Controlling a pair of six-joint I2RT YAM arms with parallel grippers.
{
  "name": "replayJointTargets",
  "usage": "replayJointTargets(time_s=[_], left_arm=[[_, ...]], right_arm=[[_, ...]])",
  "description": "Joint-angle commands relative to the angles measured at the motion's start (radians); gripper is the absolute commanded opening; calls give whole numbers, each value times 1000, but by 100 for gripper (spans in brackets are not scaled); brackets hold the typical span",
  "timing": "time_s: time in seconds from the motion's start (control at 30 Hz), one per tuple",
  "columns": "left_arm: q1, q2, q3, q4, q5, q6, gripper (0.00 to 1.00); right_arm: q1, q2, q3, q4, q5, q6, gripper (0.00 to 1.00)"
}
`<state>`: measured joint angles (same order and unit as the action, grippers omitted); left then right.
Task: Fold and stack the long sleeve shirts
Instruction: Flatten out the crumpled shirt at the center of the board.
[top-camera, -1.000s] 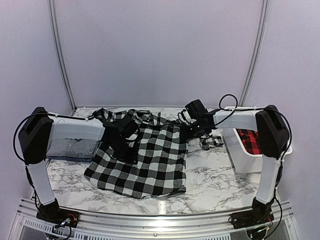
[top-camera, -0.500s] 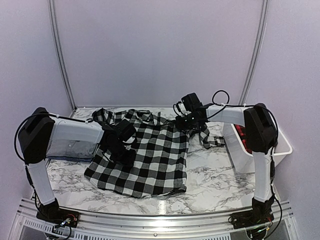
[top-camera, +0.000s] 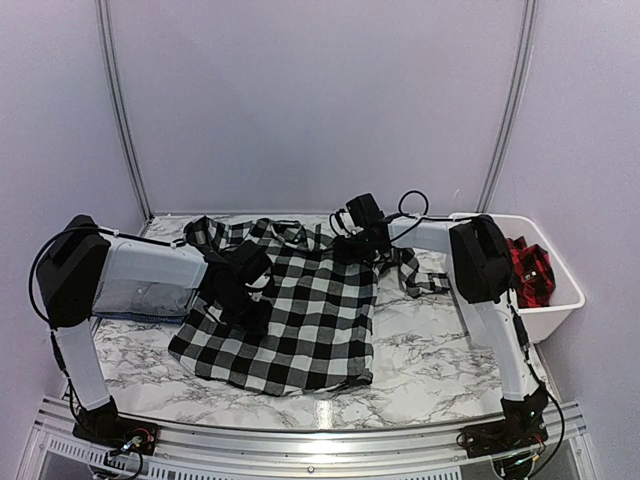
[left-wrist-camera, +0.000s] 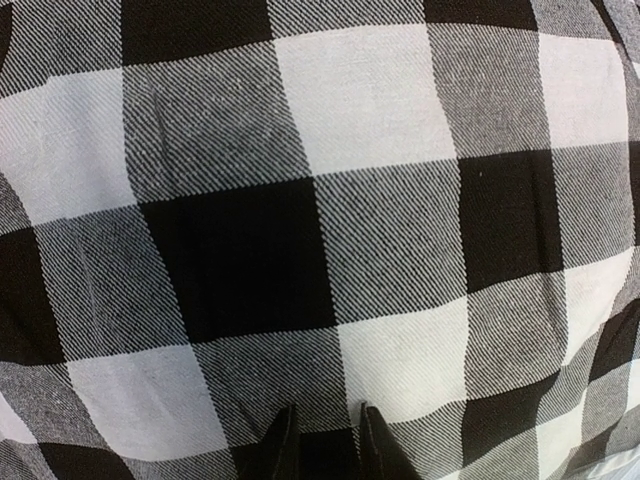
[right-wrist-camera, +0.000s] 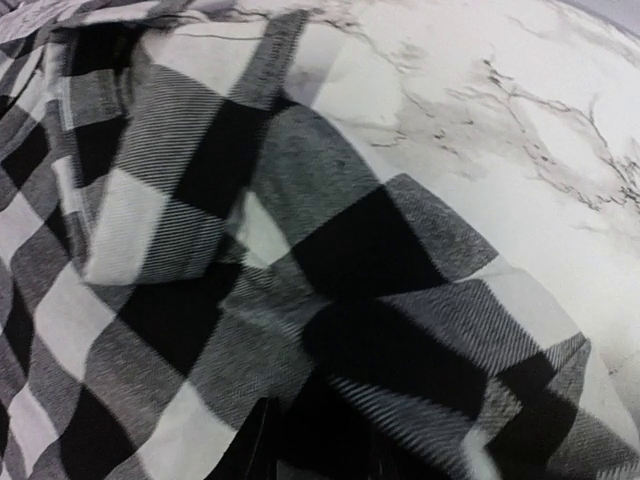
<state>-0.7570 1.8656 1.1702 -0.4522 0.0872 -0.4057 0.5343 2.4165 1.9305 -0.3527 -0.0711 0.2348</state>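
The black-and-white checked shirt (top-camera: 300, 310) lies spread on the marble table. My left gripper (top-camera: 246, 292) is low on its left half. In the left wrist view the left gripper (left-wrist-camera: 325, 440) has its jaws almost together, with the fingertips (left-wrist-camera: 285, 445) pressed into the checked shirt (left-wrist-camera: 300, 200). My right gripper (top-camera: 360, 235) is at the shirt's upper right, by the sleeve (top-camera: 418, 272). In the right wrist view the right gripper (right-wrist-camera: 315, 455) is closing on a bunched dark fold of the shirt (right-wrist-camera: 330, 260). The grey shirt (top-camera: 140, 297) lies folded at the left. The red-and-black shirt (top-camera: 527, 272) is in the bin.
A white bin (top-camera: 545, 312) stands at the right edge of the table. Bare marble (top-camera: 440, 350) shows in front and to the right of the checked shirt. The back wall is close behind the shirt's collar (top-camera: 285, 228).
My right gripper has moved left along the shirt's upper right shoulder. My left gripper has dropped slightly onto the shirt's left half, then stayed still.
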Motion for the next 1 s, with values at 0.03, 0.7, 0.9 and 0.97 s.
replayJointTargets(time_s=[0.03, 0.7, 0.9, 0.97], left_arm=[[-2, 4, -24, 13, 20, -7, 24], [-145, 17, -78, 66, 93, -103, 24], [-213, -41, -135, 79, 101, -161, 24], [-222, -77, -163, 80, 103, -174, 25]], right_arm=[[-91, 93, 154, -7, -42, 14, 29], [-248, 4, 138, 81, -151, 70, 59], [-95, -179, -77, 138, -88, -9, 59], [-38, -208, -124, 144, -54, -30, 57]])
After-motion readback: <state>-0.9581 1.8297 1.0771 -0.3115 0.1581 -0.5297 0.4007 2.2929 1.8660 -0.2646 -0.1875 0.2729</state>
